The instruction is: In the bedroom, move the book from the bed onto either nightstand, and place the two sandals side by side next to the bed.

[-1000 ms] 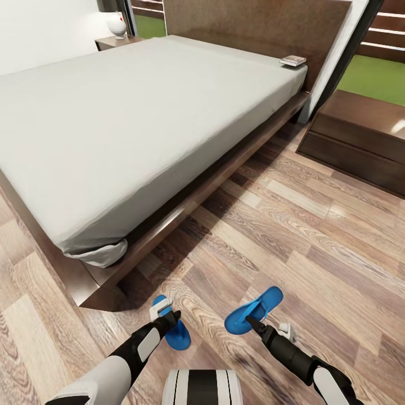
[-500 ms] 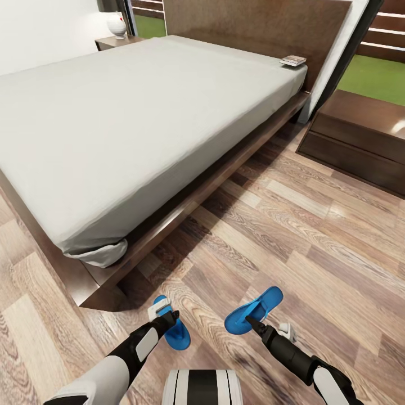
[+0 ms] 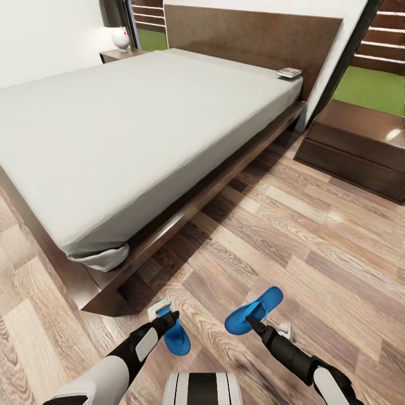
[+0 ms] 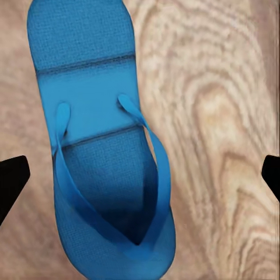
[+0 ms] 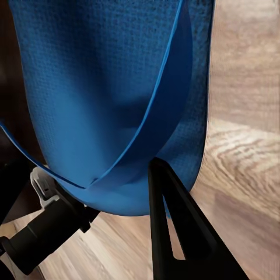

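Left arm: reaching down at the lower left of the head view, left gripper (image 3: 169,318) hanging over one sandal (image 3: 177,337) with fingers (image 4: 11,184) spread wide, touching nothing.
Right arm: angling in from the lower right, right gripper (image 3: 251,322) pinching the other sandal (image 3: 254,309) at its toe end.
Book (image 3: 288,72): lying at the bed's (image 3: 112,129) far corner, upper right.
Nightstand (image 3: 360,140): sitting at the right edge.

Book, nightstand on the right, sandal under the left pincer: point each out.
book (image 3: 288,72), head view, on its cover, at the mattress corner by the headboard.
nightstand (image 3: 360,121), head view, on its glossy top.
sandal (image 4: 99,111), left wrist view, on the footbed between the strap ends.
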### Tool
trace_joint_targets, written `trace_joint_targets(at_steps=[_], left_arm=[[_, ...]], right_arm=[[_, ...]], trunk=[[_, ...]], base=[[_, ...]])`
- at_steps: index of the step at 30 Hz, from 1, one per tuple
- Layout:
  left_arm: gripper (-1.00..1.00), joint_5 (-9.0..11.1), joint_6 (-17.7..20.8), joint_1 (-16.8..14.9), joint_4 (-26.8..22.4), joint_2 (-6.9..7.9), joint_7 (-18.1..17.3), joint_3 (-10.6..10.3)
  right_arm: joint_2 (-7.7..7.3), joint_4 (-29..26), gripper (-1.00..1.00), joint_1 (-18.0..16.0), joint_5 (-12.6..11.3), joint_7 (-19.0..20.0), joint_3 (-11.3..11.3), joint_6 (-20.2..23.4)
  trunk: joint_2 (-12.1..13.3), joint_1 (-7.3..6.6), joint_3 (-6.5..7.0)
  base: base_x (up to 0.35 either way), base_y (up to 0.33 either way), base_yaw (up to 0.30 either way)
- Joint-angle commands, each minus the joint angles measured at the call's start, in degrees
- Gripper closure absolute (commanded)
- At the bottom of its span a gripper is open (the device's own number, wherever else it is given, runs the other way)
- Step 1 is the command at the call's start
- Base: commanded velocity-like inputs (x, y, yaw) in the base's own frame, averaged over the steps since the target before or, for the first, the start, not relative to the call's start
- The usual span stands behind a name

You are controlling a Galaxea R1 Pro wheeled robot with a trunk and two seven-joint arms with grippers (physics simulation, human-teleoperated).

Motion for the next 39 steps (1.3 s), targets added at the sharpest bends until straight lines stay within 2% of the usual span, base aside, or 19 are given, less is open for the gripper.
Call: trace_joint_targets(at_steps=[1, 5, 9, 13, 14, 16, 17, 20, 21, 23, 24, 26, 27, 31, 32, 39], left_arm=[[-1.00, 0.13, 0.43, 0.02, -0.15, -0.05, 0.11, 0.37], [-1.00, 0.13, 0.98, 0.02, -0.21, -0.03, -0.04, 0.32], [-1.00, 0.13, 4.24, 0.02, -0.68, 0.43, -0.41, 0.20], [-1.00, 0.13, 11.46, 0.02, -2.43, 1.57, -1.36, 0.01], [-1.00, 0.09, 14.73, 0.02, -3.34, 2.12, -2.82, -0.10], [-1.00, 0.01, 17.81, 0.02, -3.98, 2.94, -5.24, -0.19], [-1.00, -0.10, 20.46, 0.02, -4.39, 4.06, -8.56, -0.31], [-1.00, -0.24, 23.47, 0.02, -4.74, 6.03, -14.82, -0.43], [-1.00, -0.33, 24.90, 0.02, -4.88, 7.27, -19.45, -0.53], [-1.00, -0.42, 26.09, 0.02, -4.90, 8.42, -24.13, -0.60], [-1.00, -0.52, 27.19, 0.02, -4.88, 9.48, -28.59, -0.65], [-1.00, -0.67, 28.10, 0.02, -4.80, 10.47, -32.66, -0.70], [-1.00, -0.98, 28.81, 0.02, -4.56, 11.40, -36.20, -0.83], [-1.00, -2.42, 29.63, 0.02, -3.66, 12.79, -42.08, -1.56], [-1.00, -3.39, 29.80, 0.02, -3.20, 13.28, -44.62, -1.91], [-1.00, -6.14, 30.14, 0.02, -1.77, 14.61, -52.90, -2.47]], right_arm=[[-0.04, 0.00, 1.00, -0.02, -0.36, -0.11, 0.05, 0.24], [-0.04, 0.09, 1.00, -0.02, -0.28, -0.24, 0.05, 0.24], [-0.04, 0.19, 1.00, -0.02, -0.19, -0.32, 0.04, 0.24], [-0.04, 0.49, 1.00, -0.02, -0.08, -0.53, -0.01, 0.23], [-0.04, 0.88, 1.00, -0.02, -0.05, -0.79, -0.05, 0.23], [-0.04, 1.43, 1.00, -0.02, -0.03, -1.11, -0.08, 0.24], [-0.04, 2.11, 1.00, -0.02, -0.05, -1.38, -0.08, 0.27], [-0.04, 3.04, 1.00, -0.02, -0.02, -1.63, -0.09, 0.33], [-0.06, 3.57, 1.00, -0.02, -0.02, -1.71, -0.13, 0.49], [-0.09, 4.05, 1.00, -0.02, -0.03, -1.74, -0.16, 0.60], [-0.15, 4.50, 1.00, -0.02, -0.07, -1.75, -0.20, 0.69], [-0.23, 4.91, 1.00, -0.02, -0.10, -1.76, -0.25, 0.75], [-0.29, 5.32, 1.00, -0.02, -0.13, -1.74, -0.30, 0.79], [-0.35, 6.09, 1.00, -0.02, -0.16, -1.80, -0.33, 0.83], [-0.37, 6.45, 1.00, -0.02, -0.13, -1.85, -0.29, 0.84], [-0.39, 7.79, 1.00, -0.02, -0.15, -1.93, -0.17, 0.81]], trunk=[[0.00, -0.03, 0.19], [0.06, -0.14, 1.08], [0.11, -0.24, 1.97], [0.16, -0.34, 2.85], [0.18, -0.37, 3.07], [0.20, -0.42, 3.52], [0.22, -0.45, 3.74], [0.26, -0.52, 4.40], [0.27, -0.55, 4.62], [0.30, -0.60, 5.07], [0.31, -0.63, 5.29], [0.34, -0.68, 5.73], [0.35, -0.70, 5.95], [0.40, -0.81, 6.84], [0.42, -0.83, 7.06], [0.51, -1.01, 8.61]], base=[[0.000, 0.000, 0.000], [0.000, 0.000, 0.000], [0.000, 0.000, 0.000], [0.000, 0.000, 0.000], [0.000, 0.000, 0.000], [0.000, 0.000, 0.000], [0.000, 0.000, 0.000], [0.000, 0.000, 0.000], [0.000, 0.000, 0.000], [0.000, 0.000, 0.000], [0.000, 0.000, 0.000], [0.000, 0.000, 0.000], [0.000, 0.000, 0.000], [0.000, 0.000, 0.000], [0.000, 0.000, 0.000], [0.000, 0.000, 0.000]])
